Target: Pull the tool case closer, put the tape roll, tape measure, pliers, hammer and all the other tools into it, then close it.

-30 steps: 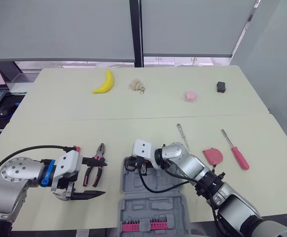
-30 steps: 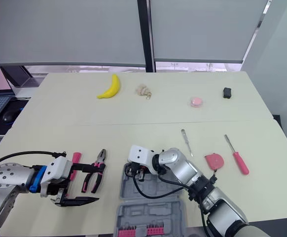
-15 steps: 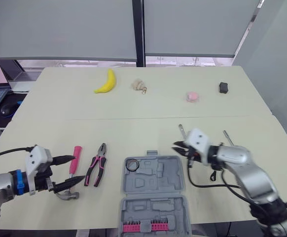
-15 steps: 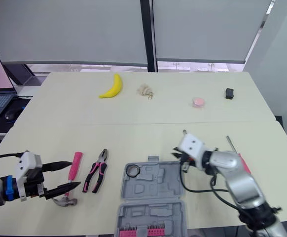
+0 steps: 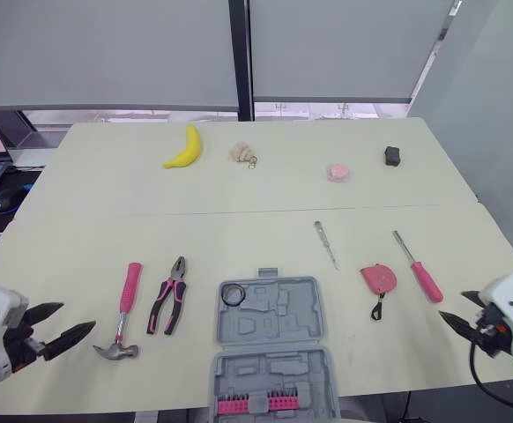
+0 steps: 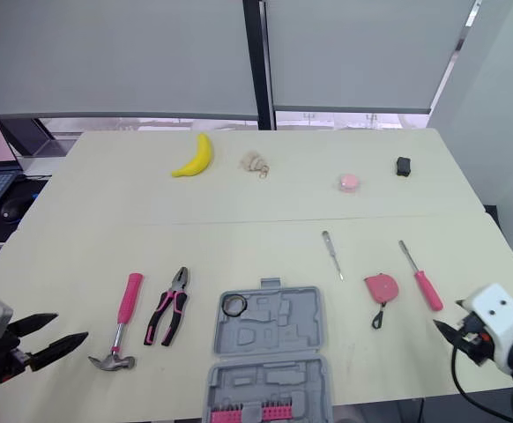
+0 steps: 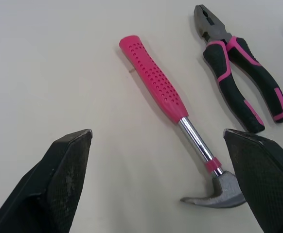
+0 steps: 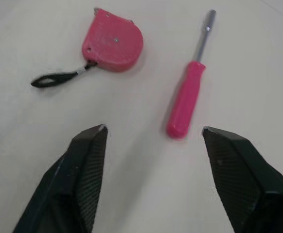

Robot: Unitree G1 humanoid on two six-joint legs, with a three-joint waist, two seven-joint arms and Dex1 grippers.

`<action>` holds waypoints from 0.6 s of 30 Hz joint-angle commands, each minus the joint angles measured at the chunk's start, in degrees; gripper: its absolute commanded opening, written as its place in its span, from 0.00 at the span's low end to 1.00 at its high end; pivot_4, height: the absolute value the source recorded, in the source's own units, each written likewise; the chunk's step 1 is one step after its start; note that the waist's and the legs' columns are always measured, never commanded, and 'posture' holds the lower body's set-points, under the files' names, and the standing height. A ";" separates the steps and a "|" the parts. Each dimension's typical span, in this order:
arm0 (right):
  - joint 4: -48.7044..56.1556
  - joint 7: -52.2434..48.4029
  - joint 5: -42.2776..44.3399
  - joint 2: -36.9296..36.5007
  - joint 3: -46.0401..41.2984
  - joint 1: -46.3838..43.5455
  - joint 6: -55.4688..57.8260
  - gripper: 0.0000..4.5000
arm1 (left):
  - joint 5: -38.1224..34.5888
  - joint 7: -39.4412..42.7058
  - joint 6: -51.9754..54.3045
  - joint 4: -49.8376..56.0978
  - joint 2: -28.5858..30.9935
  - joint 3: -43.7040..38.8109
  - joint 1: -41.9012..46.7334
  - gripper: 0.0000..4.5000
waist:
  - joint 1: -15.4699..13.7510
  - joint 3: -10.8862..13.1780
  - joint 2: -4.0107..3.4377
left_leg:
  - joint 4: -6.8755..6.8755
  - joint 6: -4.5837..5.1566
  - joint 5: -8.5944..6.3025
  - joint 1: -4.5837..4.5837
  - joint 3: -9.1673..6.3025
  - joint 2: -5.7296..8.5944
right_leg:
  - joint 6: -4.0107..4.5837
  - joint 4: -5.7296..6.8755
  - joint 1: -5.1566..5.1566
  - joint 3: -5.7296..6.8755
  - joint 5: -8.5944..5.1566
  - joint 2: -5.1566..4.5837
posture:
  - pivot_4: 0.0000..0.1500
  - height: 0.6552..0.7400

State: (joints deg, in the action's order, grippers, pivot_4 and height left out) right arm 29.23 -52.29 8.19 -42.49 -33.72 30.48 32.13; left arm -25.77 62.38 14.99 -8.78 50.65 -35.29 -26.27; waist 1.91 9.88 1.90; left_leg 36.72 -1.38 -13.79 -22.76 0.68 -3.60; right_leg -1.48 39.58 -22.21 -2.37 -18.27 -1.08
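Cream table [image 5: 239,189] fronts grey blinds [image 5: 107,53] while left end effector [image 5: 76,317] and right end effector [image 5: 453,306] gape

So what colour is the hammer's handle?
The hammer handle is bright pink with small dimples, clearest in the left wrist view.

Tabletop [image 5: 239,220] — near edge, centre: tool case [image 5: 271,348] lying open, tape roll [image 5: 233,293] in its far-left recess. Left of the case, pliers [image 5: 169,294] just beside it and hammer [image 5: 126,298] beyond them; right of it, a thin driver [image 5: 327,244], then tape measure [image 5: 378,279], then screwdriver [image 5: 419,268]. Far side: banana [image 5: 184,147] at left, small block [image 5: 393,156] at right, well apart.
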 commanded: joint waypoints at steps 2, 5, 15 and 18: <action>-2.55 -2.47 0.87 -1.80 -3.59 2.80 -4.73 0.99 | 0.67 1.53 -0.52 1.10 0.84 -2.28 -2.75 1.00 | -0.09 -0.04 0.09 | -0.03 -0.01 0.00 -0.02 0.02 -0.01 | 0.03 -0.14 0.01 0.03 -0.01 0.00 | 1.00 0.85; -4.28 -2.84 1.06 -2.76 -4.25 2.98 -6.09 0.99 | 0.58 0.71 -0.24 0.99 0.69 -2.63 -2.33 1.00 | -0.23 -0.03 0.07 | -0.01 -0.01 0.00 -0.02 -0.02 -0.01 | 0.16 -0.16 0.01 -0.01 -0.02 -0.02 | 1.00 0.85; -9.78 -7.95 1.13 -8.00 -5.90 3.47 -12.37 0.99 | 0.75 4.42 0.57 1.34 3.78 -1.41 -0.99 1.00 | -0.25 -0.07 0.14 | -0.04 -0.03 -0.02 -0.09 0.10 0.01 | 0.28 -0.52 0.12 -0.01 0.16 -0.07 | 1.00 0.85; -11.31 -9.35 1.65 -9.43 -6.53 2.88 -13.76 0.99 | 1.28 4.74 0.20 -0.24 5.08 -1.54 0.67 1.00 | -0.24 -0.07 0.14 | -0.08 -0.06 -0.04 -0.08 0.24 0.02 | 0.18 -0.52 0.12 0.00 0.22 -0.06 | 1.00 0.85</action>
State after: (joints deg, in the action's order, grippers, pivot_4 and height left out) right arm 18.22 -60.58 9.15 -50.73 -37.31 33.55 19.84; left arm -24.89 66.74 15.60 -8.78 54.20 -35.73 -26.00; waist 1.66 9.81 2.04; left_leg 36.64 -1.44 -13.83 -22.84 0.95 -3.58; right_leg -1.41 39.06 -22.09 -2.36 -17.98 -1.12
